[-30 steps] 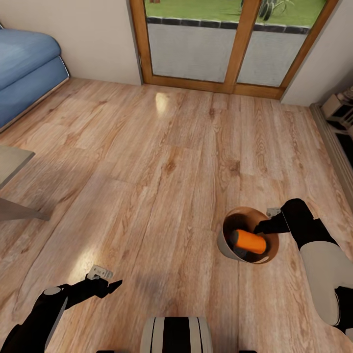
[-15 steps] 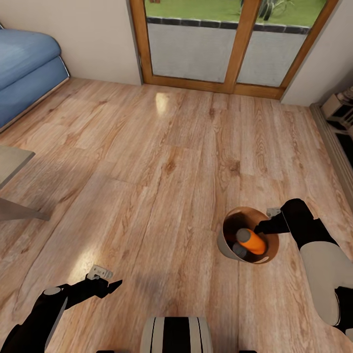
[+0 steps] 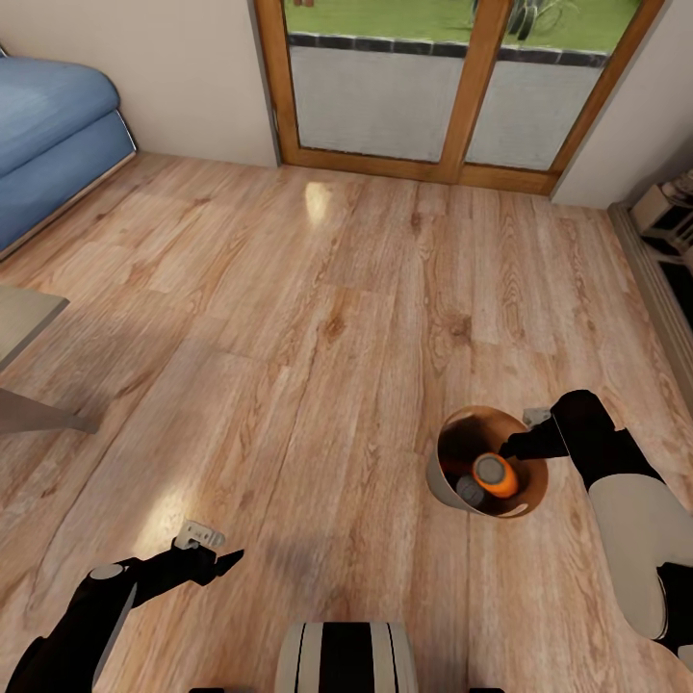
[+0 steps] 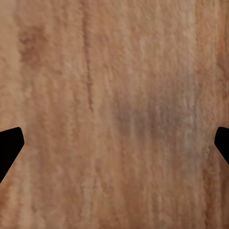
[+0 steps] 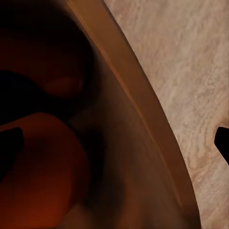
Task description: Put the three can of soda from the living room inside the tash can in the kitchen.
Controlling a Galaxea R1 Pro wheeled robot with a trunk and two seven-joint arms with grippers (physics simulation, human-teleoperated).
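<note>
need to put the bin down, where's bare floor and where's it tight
Bare wood floor runs from the glass doors to the left tool, between the sofa and the bin. Tight: the low table corner, and the grey units by the right wall.

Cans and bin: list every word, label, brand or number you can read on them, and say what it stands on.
None can be read.
Orange can in the bin: plain body, no print visible.
Second can, beside it: grey top visible, no marking.
Bin: no label on wall or rim.
</note>
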